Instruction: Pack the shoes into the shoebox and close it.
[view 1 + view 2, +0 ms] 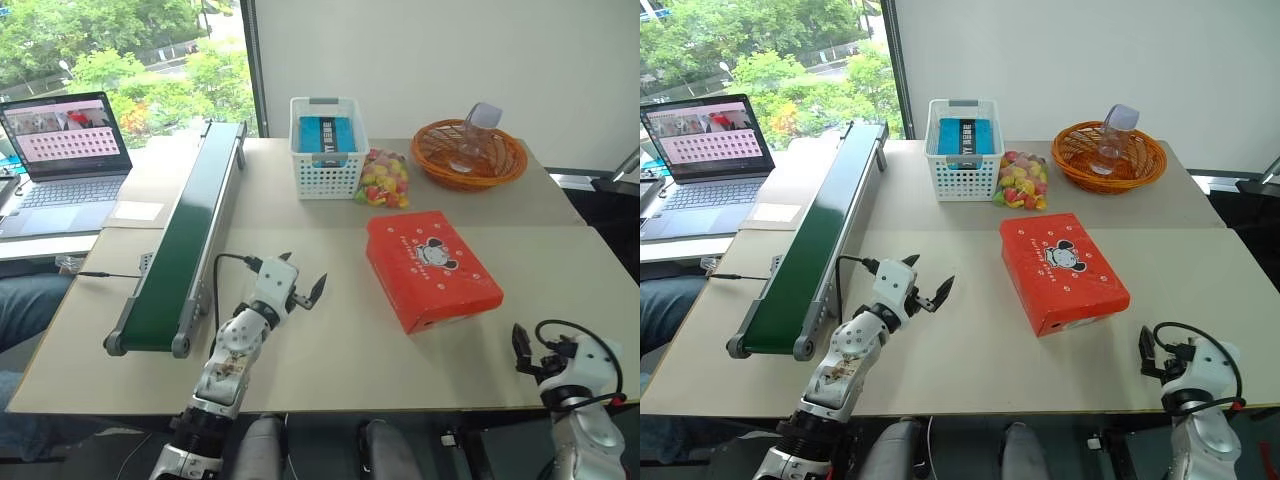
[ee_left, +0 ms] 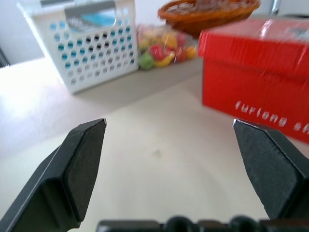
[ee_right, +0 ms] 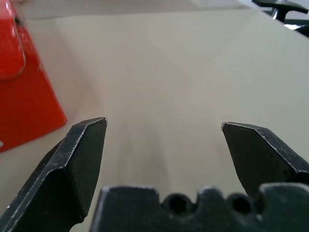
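Note:
The red shoebox (image 1: 430,265) lies on the table right of centre, its lid shut and a small cartoon face printed on top. The shoes are out of view. My left gripper (image 1: 303,270) hovers level well above the table, to the left of the shoebox, open and empty; the left wrist view has the box's red side wall (image 2: 256,92) at the upper right, beyond the right finger. My right gripper (image 3: 164,125) is low at the table's near right corner, open with nothing in it, and the shoebox (image 3: 19,87) lies off to its left.
A green conveyor belt (image 1: 185,235) runs along the left side. At the back stand a white mesh basket (image 1: 327,150), a bag of coloured candies (image 1: 382,178) and an orange wicker basket (image 1: 468,152) with a clear cup. A laptop (image 1: 65,150) sits far left.

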